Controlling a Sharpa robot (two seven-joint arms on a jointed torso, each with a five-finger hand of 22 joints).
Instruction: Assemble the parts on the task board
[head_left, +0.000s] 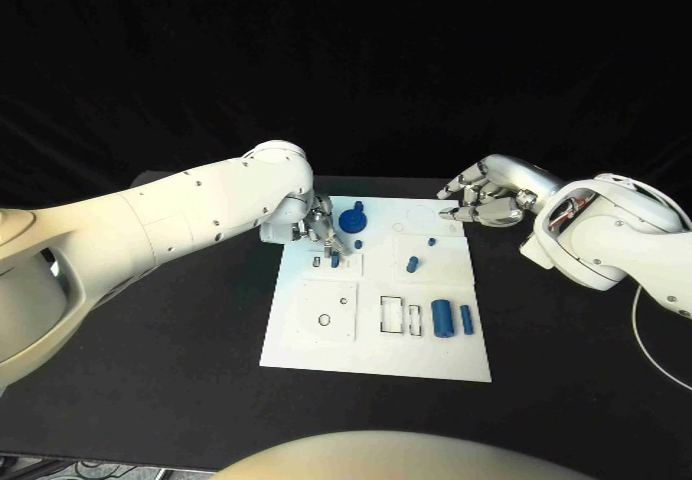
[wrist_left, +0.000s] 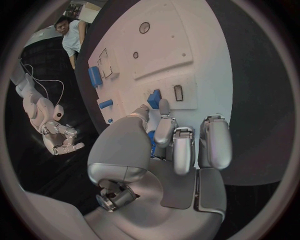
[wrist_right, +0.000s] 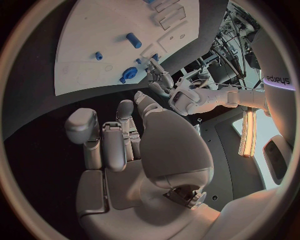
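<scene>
Over the far left part of the flat white rectangular task board (head_left: 378, 345) we see the silver many-fingered left hand (head_left: 315, 228) bent down, its fingertips (head_left: 330, 245) pinching a small upright blue peg-shaped part (head_left: 335, 257) whose lower end meets the plate beside a small rectangular slot outline (head_left: 315, 262). From the left wrist camera the same blue part (wrist_left: 154, 98) shows between the thumb and the finger next to it, while the other fingers (wrist_left: 215, 142) lie straight and side by side. Just beyond that hand a round blue knob-like part (head_left: 355, 217) sits on the board. Near the board's middle lies a short blue cylinder (head_left: 413, 264), with a tiny blue stud (head_left: 431, 241) a little farther back. Toward the near right lie two larger blue cylinders (head_left: 453, 319) side by side, next to empty rectangular recesses (head_left: 392, 314). At the far right corner of the board the silver right hand (head_left: 483, 200) hovers with its fingers curled loosely inward; we see nothing held in it, and its fingertips (head_left: 456, 214) reach just over the plate's edge. All of this rests on the black table (head_left: 173, 380).
</scene>
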